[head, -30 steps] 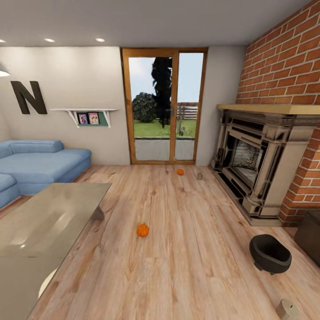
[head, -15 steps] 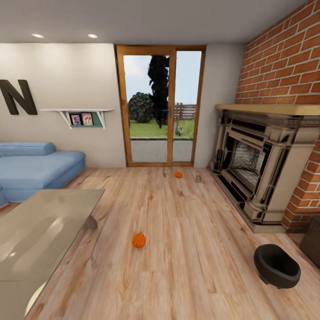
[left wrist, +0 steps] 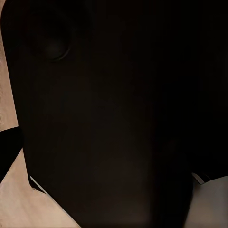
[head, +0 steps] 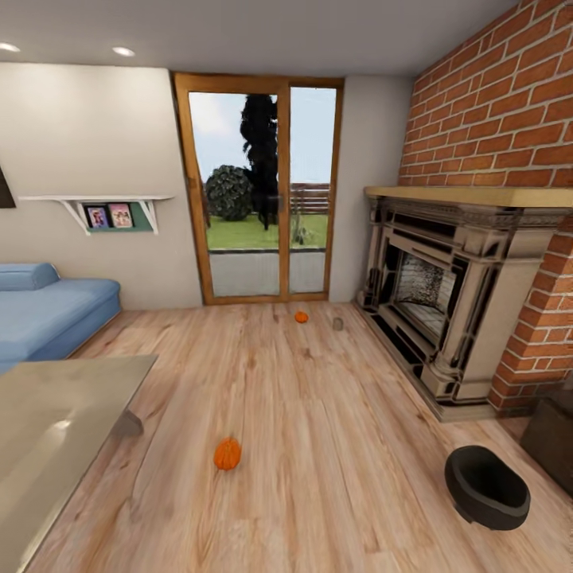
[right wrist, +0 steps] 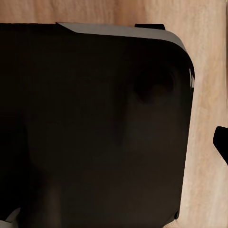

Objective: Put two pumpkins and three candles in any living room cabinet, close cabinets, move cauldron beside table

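- While the robot is on its way through the living room, neither wrist view lets me tell whether the jaws stand apart or together: a dark body of the robot blocks each lens, with slivers of wooden floor [right wrist: 209, 71] at the edges. With the jaws unseen, places are given by the head view, ahead of where the arms would reach.
- Nearest pumpkin [head: 227, 454]: alone on the bare boards, ahead and slightly left of centre, well apart from everything else.
- Second pumpkin [head: 301, 317]: far ahead near the glass door [head: 259, 187], with one candle [head: 338, 324] just beside it, close to the fireplace [head: 430, 294].
- Cauldron [head: 486, 486]: low on the right, upright on the floor, near a dark-brown corner [head: 553, 438] that may be the cabinet; too little of it shows to be sure.
- Table [head: 56, 414]: its glass top fills the lower left, well apart from the cauldron; a blue sofa [head: 48, 310] sits behind it.
- My judgement: the step in hand is the approach to the cauldron side on the right. To do it well, roll the base up until the cauldron lies squarely within one arm's reach, stop before the wheels nudge it, then bring the arm forward with the jaws parted wide and come down from above.
- Nothing is stowed yet, so the task is at its start.
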Controlling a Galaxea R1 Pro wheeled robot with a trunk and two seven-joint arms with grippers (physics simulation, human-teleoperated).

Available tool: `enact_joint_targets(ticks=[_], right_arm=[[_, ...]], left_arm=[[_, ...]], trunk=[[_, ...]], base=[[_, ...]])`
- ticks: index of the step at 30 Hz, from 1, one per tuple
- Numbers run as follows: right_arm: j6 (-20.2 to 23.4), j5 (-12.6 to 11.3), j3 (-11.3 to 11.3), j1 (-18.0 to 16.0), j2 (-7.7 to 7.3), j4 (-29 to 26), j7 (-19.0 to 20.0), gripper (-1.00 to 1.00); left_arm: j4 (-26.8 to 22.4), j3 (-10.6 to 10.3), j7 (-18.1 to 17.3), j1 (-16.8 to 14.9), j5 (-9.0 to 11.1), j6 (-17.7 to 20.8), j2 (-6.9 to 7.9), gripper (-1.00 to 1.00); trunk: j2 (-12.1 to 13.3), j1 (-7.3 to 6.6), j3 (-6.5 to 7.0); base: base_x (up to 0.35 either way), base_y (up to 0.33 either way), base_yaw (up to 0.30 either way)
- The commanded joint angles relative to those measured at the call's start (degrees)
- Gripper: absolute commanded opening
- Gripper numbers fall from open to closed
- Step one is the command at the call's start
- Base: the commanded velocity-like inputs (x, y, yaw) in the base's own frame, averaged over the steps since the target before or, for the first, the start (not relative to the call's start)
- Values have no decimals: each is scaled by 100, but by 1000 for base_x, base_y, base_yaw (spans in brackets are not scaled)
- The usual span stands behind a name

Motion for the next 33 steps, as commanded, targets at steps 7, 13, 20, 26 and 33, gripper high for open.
enact_joint_targets(ticks=[7, 13, 20, 26, 33], right_arm=[[-11, 6, 1, -3, 1, 3, -2, 100], [-11, 5, 1, -3, 1, 3, -2, 100], [-11, 1, -3, -3, 2, 3, -2, 100], [-11, -1, -3, -3, 4, 3, -2, 100], [-11, -4, -10, -3, 9, 4, -2, 100]], left_arm=[[-13, 3, 1, 4, 1, 3, 0, 100], [-13, 3, 1, 4, 1, 3, 0, 100], [-13, -3, 21, 4, 1, 3, 10, 100], [-13, -5, 33, 4, 1, 2, 23, 100], [-13, -3, 33, 4, 1, 3, 15, 100]], trunk=[[-2, 3, -5], [-2, 3, -5], [-2, 3, -5], [-2, 3, -5], [-2, 3, -5]], base=[[326, 0, -181], [325, 0, -229], [148, 0, -242], [7, 0, -177], [134, 0, -56]])
